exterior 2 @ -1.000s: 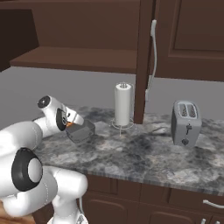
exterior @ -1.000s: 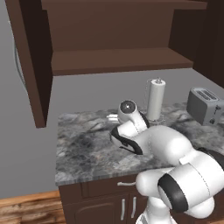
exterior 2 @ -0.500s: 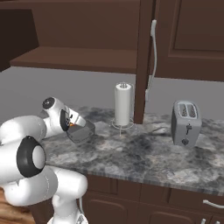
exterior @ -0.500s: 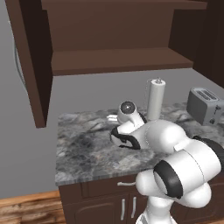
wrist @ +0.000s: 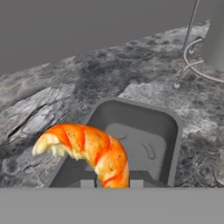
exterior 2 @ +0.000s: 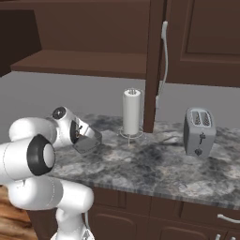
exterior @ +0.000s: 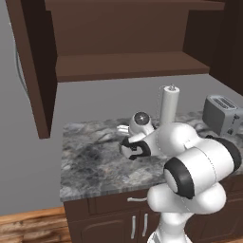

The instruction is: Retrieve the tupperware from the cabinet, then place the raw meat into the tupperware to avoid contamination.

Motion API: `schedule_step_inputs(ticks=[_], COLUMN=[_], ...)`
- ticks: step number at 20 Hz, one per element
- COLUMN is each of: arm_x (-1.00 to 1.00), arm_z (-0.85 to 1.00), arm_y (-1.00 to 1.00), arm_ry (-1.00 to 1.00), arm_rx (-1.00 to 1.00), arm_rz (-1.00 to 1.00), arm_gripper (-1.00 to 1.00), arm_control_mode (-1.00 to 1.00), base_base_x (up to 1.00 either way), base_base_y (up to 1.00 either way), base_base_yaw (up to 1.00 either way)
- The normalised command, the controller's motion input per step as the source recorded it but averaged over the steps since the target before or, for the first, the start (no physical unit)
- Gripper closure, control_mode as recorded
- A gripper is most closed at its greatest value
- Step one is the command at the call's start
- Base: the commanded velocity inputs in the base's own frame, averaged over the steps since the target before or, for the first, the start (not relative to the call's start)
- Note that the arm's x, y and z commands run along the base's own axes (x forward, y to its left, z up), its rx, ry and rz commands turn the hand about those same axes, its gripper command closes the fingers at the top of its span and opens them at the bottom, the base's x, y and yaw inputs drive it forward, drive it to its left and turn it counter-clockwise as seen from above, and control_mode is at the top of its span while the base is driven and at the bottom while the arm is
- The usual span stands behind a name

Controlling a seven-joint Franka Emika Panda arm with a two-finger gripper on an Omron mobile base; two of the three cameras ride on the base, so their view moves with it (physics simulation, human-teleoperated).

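Note:
In the hand view the raw meat [wrist: 89, 151], a curled orange shrimp, sits between the fingertips of my gripper [wrist: 112, 183], which is shut on it. It hangs just above the near end of the tupperware [wrist: 174, 131], an open grey tub standing on the counter with nothing inside. From the right base view, the gripper [exterior 2: 79, 134] tilts down over the tupperware [exterior 2: 90, 145] at the counter's left end. The cabinet [exterior: 128, 66] stands open above, its door [exterior: 28, 71] swung out to the left.
A paper towel holder [exterior 2: 132, 112] stands behind the tub, its wire base [wrist: 192, 65] close by. A silver toaster [exterior 2: 199, 131] sits further right on the marble counter [exterior 2: 154, 164]. A shut cabinet door hangs above it.
The arm's elbow has risen. The hand stays over the tub, tipped a little lower, with the shrimp still held.

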Motion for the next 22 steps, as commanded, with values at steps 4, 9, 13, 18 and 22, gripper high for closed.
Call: schedule_step_inputs(ticks=[4, 9, 13, 18, 22], arm_x=[0.17, 0.15, 0.06, 0.02, -0.45], arm_z=[-0.24, -0.14, 0.0, 0.05, 0.12], arm_y=[0.0, -0.01, -0.01, -0.04, 0.0], arm_ry=[-0.03, -0.02, 0.0, -0.05, -0.09], arm_rx=[0.03, 0.0, 0.0, 0.03, 0.01], arm_rz=[0.0, 0.0, 0.0, 0.0, 0.0], arm_gripper=[1.0, -1.0, -1.0, -1.0, -1.0], arm_control_mode=[-1.0, -1.0, -1.0, -1.0, -1.0], base_base_x=[0.0, 0.0, 0.0, 0.0, 0.0], base_base_y=[0.0, 0.0, 0.0, 0.0, 0.0], base_base_yaw=[0.0, 0.0, 0.0, 0.0, 0.0])
